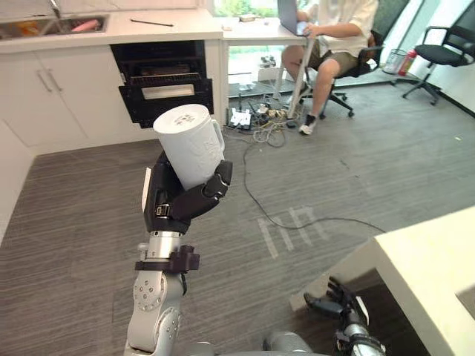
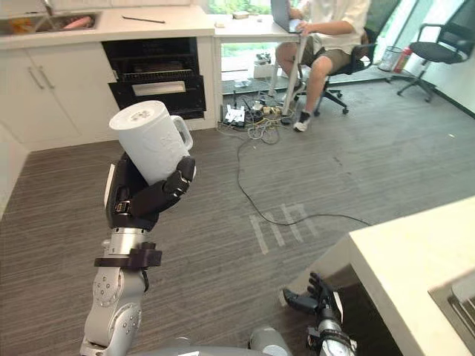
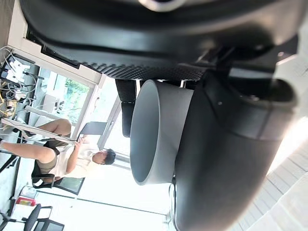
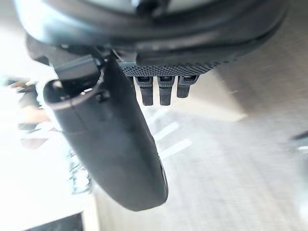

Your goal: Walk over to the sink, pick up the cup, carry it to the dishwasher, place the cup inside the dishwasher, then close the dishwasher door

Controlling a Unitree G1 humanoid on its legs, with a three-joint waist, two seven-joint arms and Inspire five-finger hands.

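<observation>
My left hand (image 1: 185, 200) is raised in front of me, shut on a white cup (image 1: 189, 144) with a handle, held tilted with its base up. The left wrist view has the cup's open rim (image 3: 154, 134) beside the thumb. The dishwasher (image 1: 163, 81) is a dark open compartment under the white counter straight ahead, across the floor, with a rack visible inside. The sink (image 1: 52, 26) is set in the counter at the far left. My right hand (image 1: 338, 304) hangs low at the bottom right, fingers relaxed and holding nothing.
A person (image 1: 334, 37) sits at a desk right of the dishwasher, with cables and a power strip (image 1: 260, 119) on the floor nearby. A white counter corner (image 1: 438, 267) juts in at the lower right. An office chair (image 1: 445, 55) stands far right. White cabinets (image 1: 59, 89) stand left of the dishwasher.
</observation>
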